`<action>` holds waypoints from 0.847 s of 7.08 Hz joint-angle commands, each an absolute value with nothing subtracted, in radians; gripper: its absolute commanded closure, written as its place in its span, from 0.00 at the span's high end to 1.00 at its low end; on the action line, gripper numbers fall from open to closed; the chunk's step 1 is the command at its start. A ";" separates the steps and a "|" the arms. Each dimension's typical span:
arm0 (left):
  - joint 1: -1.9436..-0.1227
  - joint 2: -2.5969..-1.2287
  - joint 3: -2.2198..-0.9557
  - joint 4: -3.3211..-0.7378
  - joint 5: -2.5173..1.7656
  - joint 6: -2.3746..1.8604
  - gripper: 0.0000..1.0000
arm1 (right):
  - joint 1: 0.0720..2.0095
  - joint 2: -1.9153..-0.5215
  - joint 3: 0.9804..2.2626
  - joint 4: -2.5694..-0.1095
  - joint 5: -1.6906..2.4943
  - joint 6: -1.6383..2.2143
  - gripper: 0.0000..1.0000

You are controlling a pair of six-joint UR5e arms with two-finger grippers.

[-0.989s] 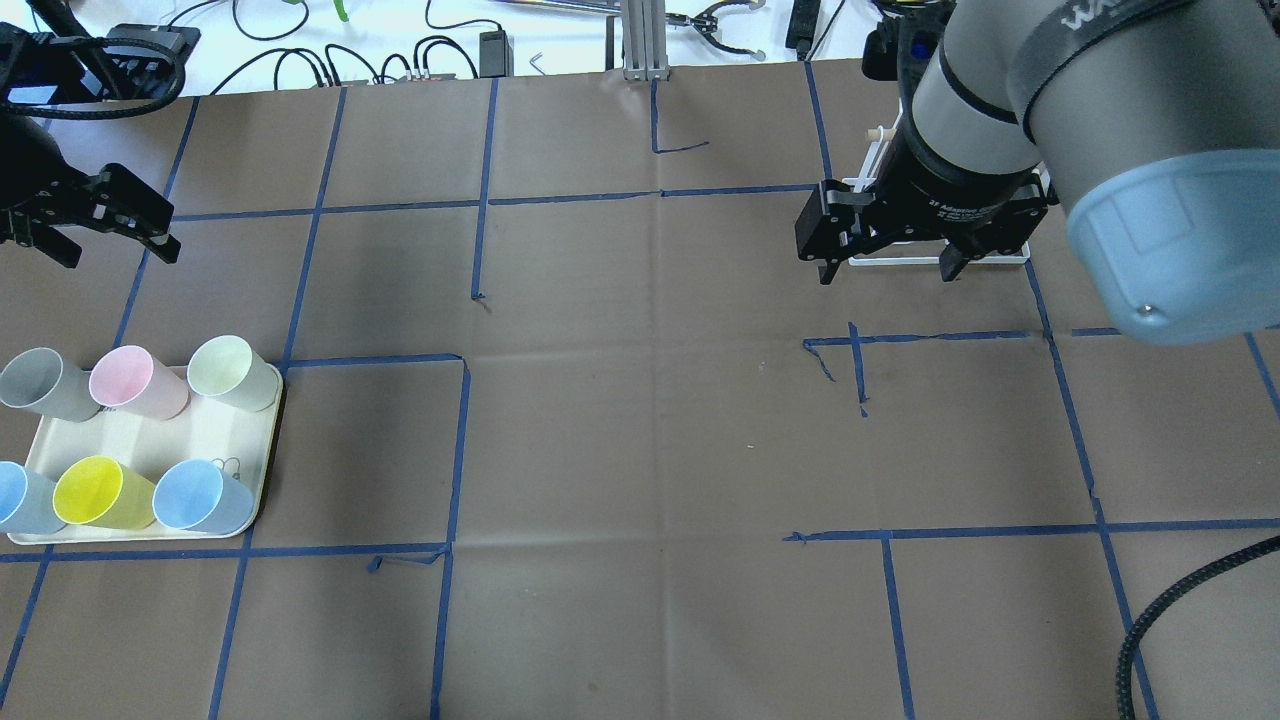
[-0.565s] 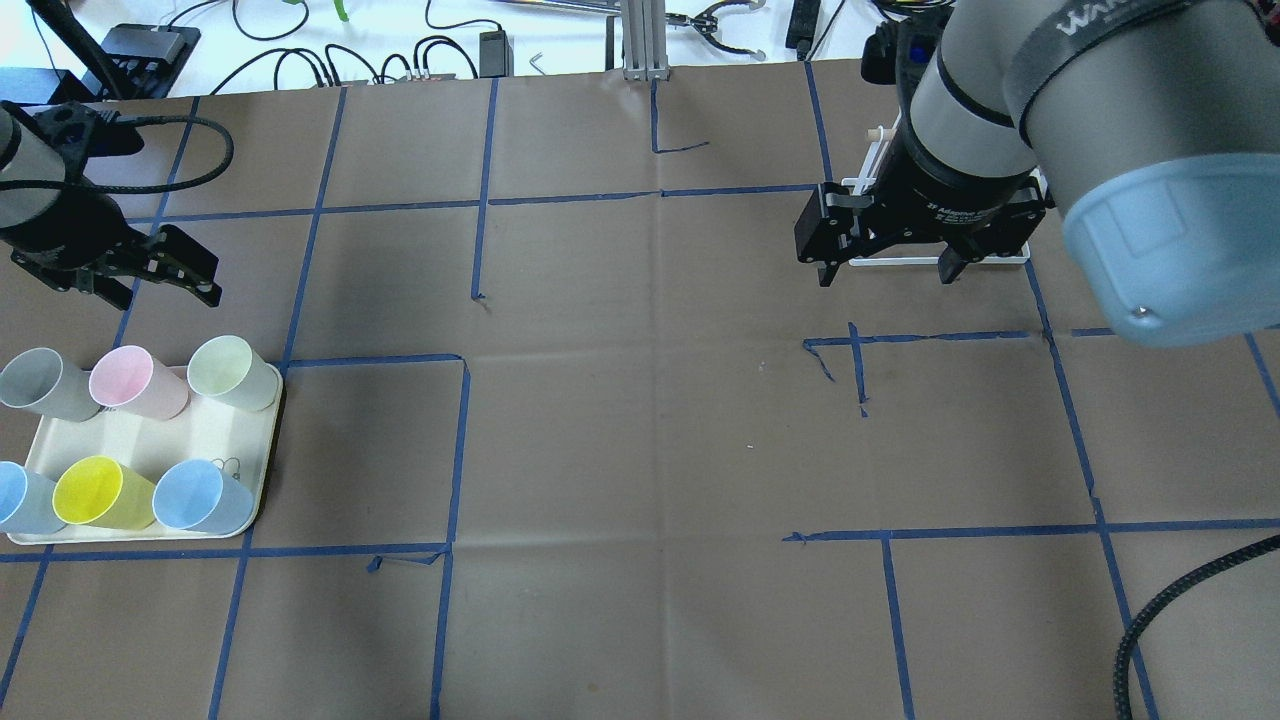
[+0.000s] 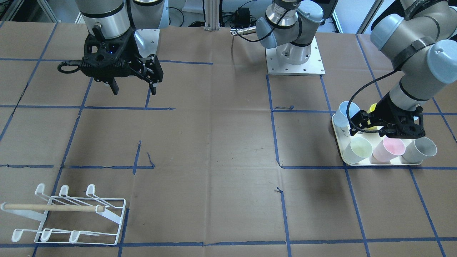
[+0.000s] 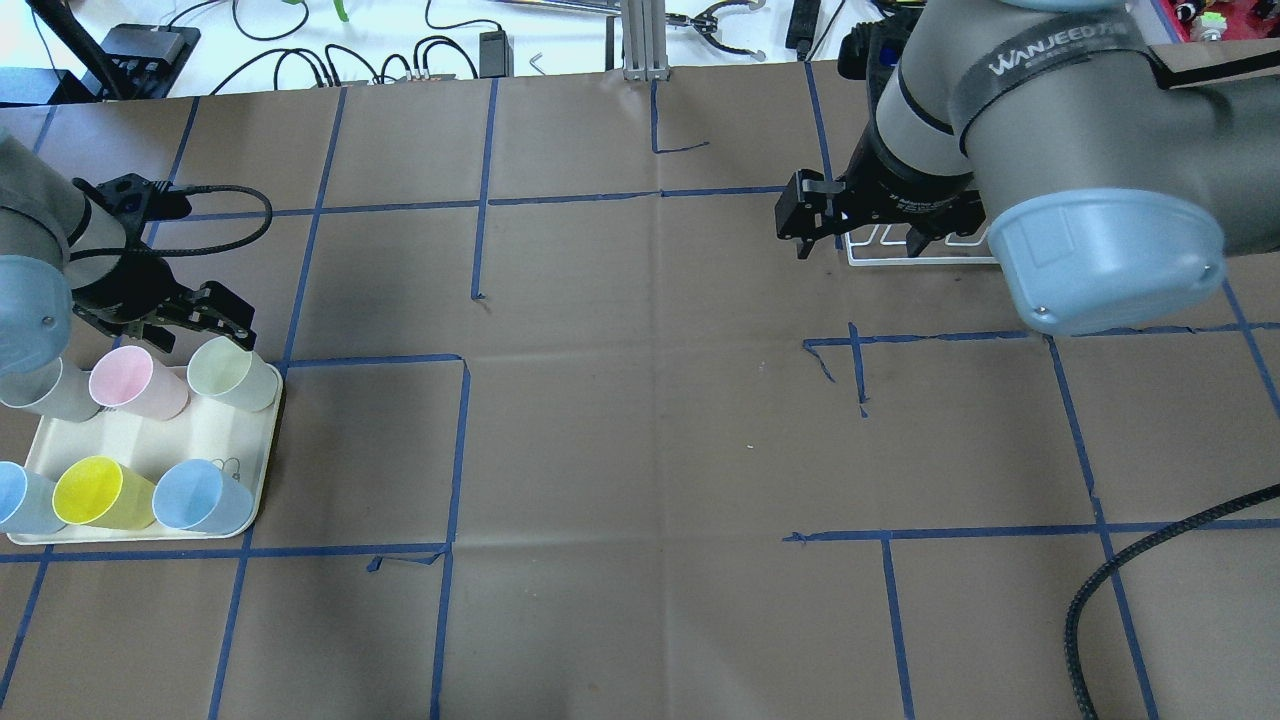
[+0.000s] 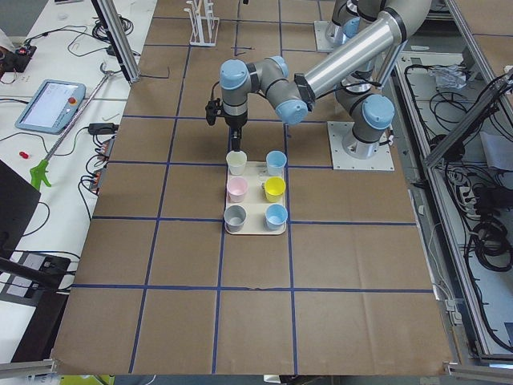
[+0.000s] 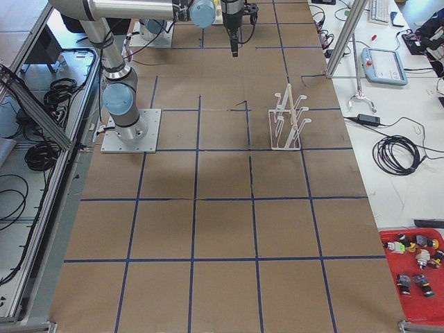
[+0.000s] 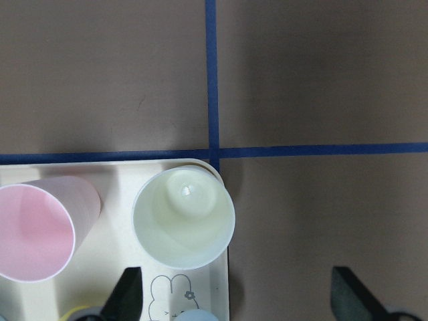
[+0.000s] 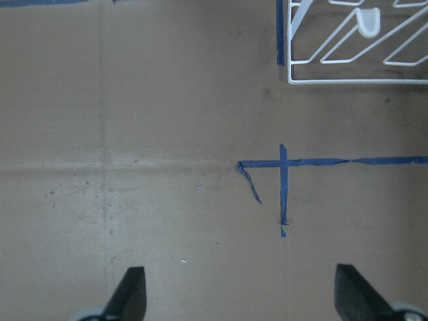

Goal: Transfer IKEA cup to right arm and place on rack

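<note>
Several IKEA cups stand upright on a cream tray (image 4: 150,440): grey (image 4: 40,395), pink (image 4: 135,380), pale green (image 4: 228,370), yellow (image 4: 95,492) and two blue (image 4: 195,497). My left gripper (image 4: 200,330) is open and empty above the tray's far edge, over the pale green cup (image 7: 184,217); its fingertips (image 7: 127,294) show at the bottom of the left wrist view. My right gripper (image 4: 858,243) is open and empty, hovering beside the white wire rack (image 4: 900,250), which the arm partly hides. The rack (image 3: 71,214) stands empty with its wooden dowel across it.
Brown paper with blue tape lines covers the table (image 4: 640,420). Cables and tools lie beyond the far edge (image 4: 400,40). A black cable (image 4: 1120,590) hangs at the near right. The arm bases (image 3: 294,57) stand at the robot's side.
My left gripper has moved almost straight down above the tray's far edge. My right arm has shifted slightly left and farther. Both stay open.
</note>
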State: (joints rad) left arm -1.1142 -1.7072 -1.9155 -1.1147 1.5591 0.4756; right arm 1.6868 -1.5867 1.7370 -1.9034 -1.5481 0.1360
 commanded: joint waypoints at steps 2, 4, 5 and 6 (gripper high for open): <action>-1.114 -1.729 -1.965 -1.048 1.560 0.468 0.99 | 1.687 -1.533 1.741 -2.070 -1.462 0.193 1.00; -1.112 -1.762 -1.986 -0.996 1.565 0.468 0.99 | 1.689 -1.505 1.744 -2.196 -1.447 0.325 1.00; -1.111 -1.788 -1.993 -0.982 1.566 0.468 0.99 | 1.689 -1.497 1.744 -2.229 -1.404 0.381 1.00; -1.098 -1.796 -2.000 -0.977 1.565 0.468 0.99 | 1.689 -1.497 1.741 -2.244 -1.388 0.441 1.00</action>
State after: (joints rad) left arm -1.1078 -1.7790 -1.9910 -0.9895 1.5648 0.4680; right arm 1.6888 -1.5019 1.7429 -2.2115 -1.4157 0.3679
